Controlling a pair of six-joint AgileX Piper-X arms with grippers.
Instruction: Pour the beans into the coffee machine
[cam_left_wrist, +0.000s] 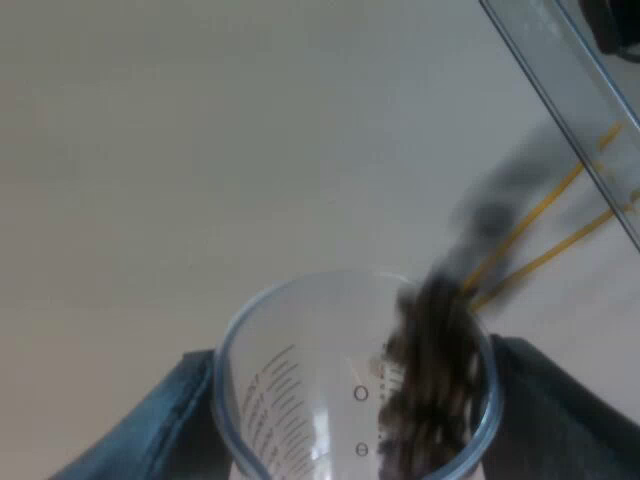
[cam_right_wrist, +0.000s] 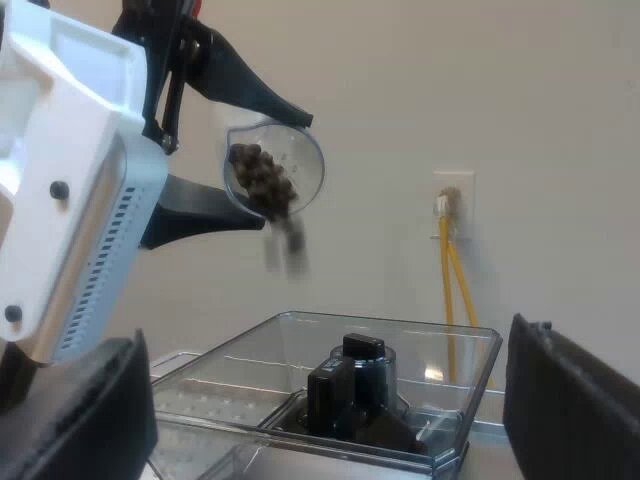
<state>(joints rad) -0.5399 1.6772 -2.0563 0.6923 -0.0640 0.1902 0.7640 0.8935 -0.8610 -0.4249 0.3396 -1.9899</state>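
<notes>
My left gripper (cam_left_wrist: 355, 400) is shut on a clear measuring glass (cam_left_wrist: 300, 390), tipped on its side. Dark coffee beans (cam_left_wrist: 435, 370) slide along its wall and stream out over the rim toward the clear bean hopper (cam_left_wrist: 560, 90). In the right wrist view the left gripper (cam_right_wrist: 235, 145) holds the tilted measuring glass (cam_right_wrist: 300, 165) high above the open bean hopper (cam_right_wrist: 400, 345), and beans (cam_right_wrist: 285, 245) are falling from its lip. A dark grinder part (cam_right_wrist: 345, 390) sits in the hopper's middle. My right gripper (cam_right_wrist: 330, 420) is open, level with the hopper, its fingers (cam_right_wrist: 575, 400) far apart with nothing between them.
A pale wall stands behind the machine, with a socket (cam_right_wrist: 452, 205) and yellow cables (cam_right_wrist: 455, 290) hanging from it. The yellow cables (cam_left_wrist: 545, 225) also run behind the pouring beans.
</notes>
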